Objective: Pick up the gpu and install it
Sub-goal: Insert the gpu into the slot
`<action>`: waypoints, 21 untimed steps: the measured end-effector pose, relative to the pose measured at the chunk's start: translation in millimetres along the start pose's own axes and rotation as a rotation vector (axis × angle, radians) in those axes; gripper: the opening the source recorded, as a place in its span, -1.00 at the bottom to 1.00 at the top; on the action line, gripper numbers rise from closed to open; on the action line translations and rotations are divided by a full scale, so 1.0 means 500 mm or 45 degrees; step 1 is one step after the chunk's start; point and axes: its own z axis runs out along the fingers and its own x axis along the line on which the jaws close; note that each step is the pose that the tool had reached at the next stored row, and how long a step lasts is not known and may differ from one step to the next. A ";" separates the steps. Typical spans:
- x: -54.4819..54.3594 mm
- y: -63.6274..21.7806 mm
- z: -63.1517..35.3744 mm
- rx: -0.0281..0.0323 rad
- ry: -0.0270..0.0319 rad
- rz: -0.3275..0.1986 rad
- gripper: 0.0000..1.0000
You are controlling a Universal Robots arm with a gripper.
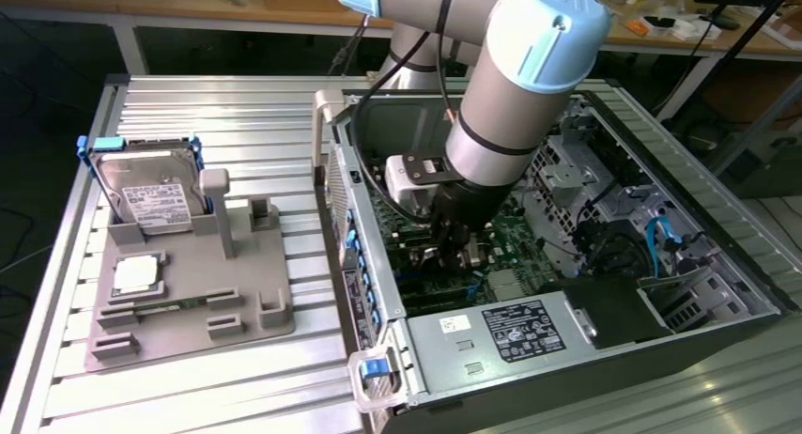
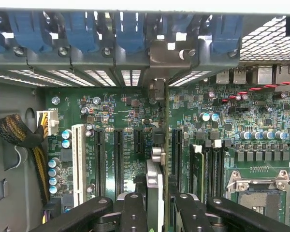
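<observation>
the arm reaches down into the open computer case (image 1: 420, 378), which lies on its side on the half of the desk (image 1: 225, 105) toward the exterior view's right edge. the hand (image 1: 454, 251) hangs low over the green motherboard (image 2: 111, 111). in the wrist view its black fingers (image 2: 134, 212) are closed on the gpu (image 2: 155, 181) from both sides. the card stands edge-on as a thin strip among the black expansion slots, and its silvery metal end reaches the case's rear wall under the row of blue clips (image 2: 77, 29). whether its lower edge is in a slot i cannot tell. near the desk's opposite edge a grey fixture (image 1: 188, 312) carries an upright hard drive (image 1: 150, 194) and a square processor chip (image 1: 135, 276).
</observation>
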 end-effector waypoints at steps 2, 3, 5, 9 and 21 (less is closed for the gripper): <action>0.000 0.000 0.000 0.0000 0.0000 0.000 -0.45; 0.000 0.000 0.001 0.0000 0.0000 0.000 -0.45; 0.000 0.000 0.004 -0.0001 -0.0010 0.000 -0.45; 0.000 0.000 0.006 -0.0003 -0.0018 0.000 -0.45; 0.000 0.000 0.007 0.0006 -0.0033 0.000 -0.31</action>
